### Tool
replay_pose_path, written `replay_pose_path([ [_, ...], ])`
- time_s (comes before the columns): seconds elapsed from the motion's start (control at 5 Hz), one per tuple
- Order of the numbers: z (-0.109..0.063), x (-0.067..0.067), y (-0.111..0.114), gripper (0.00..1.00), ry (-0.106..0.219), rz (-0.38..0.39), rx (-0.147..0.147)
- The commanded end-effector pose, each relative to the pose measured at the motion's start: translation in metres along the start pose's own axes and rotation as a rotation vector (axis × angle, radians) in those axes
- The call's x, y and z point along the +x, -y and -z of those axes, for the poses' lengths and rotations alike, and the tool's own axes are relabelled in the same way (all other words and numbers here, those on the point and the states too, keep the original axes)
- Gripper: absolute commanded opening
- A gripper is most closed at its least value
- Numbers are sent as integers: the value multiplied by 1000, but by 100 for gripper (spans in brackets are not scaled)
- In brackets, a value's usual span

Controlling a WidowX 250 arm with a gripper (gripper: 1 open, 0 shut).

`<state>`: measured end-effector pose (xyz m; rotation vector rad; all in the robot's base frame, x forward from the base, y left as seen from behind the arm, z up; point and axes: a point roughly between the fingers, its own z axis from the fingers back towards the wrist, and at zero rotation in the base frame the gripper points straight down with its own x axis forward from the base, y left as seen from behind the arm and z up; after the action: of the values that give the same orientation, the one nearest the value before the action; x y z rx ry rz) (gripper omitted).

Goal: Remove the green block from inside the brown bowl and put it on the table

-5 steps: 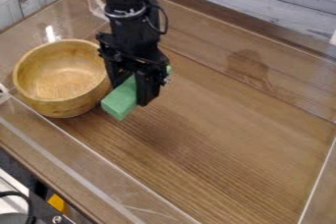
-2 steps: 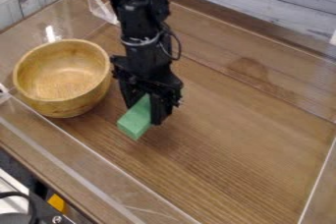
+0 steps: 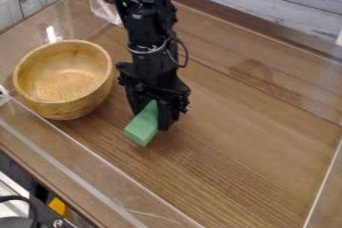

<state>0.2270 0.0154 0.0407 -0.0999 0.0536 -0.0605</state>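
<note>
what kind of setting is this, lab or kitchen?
Looks like a robotics lab workspace, not a kitchen: a black jointed robot arm over a brown wood-grain table, with a green rectangular block and a round light-brown wooden bowl laid out.

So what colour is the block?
The block is bright green; the camera view shows it best.

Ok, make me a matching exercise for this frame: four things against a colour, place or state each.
1. green block
2. brown bowl
3. pincer
4. table

A. wood-grained, under the arm
B. black, shut on something
C. round, with nothing inside
D. held, outside the bowl

Pairs: 1-D, 2-C, 3-B, 4-A
</note>
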Motion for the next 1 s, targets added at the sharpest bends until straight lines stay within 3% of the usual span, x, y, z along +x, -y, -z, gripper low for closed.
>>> replay_pose_path([
  [0.0, -2, 6, 3, 0, 31, 0, 4],
  [0.4, 2, 10, 6, 0, 40, -16, 3],
  [0.6, 4, 11, 7, 100, 44, -27, 1],
  [0.8, 4, 11, 7, 100, 49, -52, -5],
])
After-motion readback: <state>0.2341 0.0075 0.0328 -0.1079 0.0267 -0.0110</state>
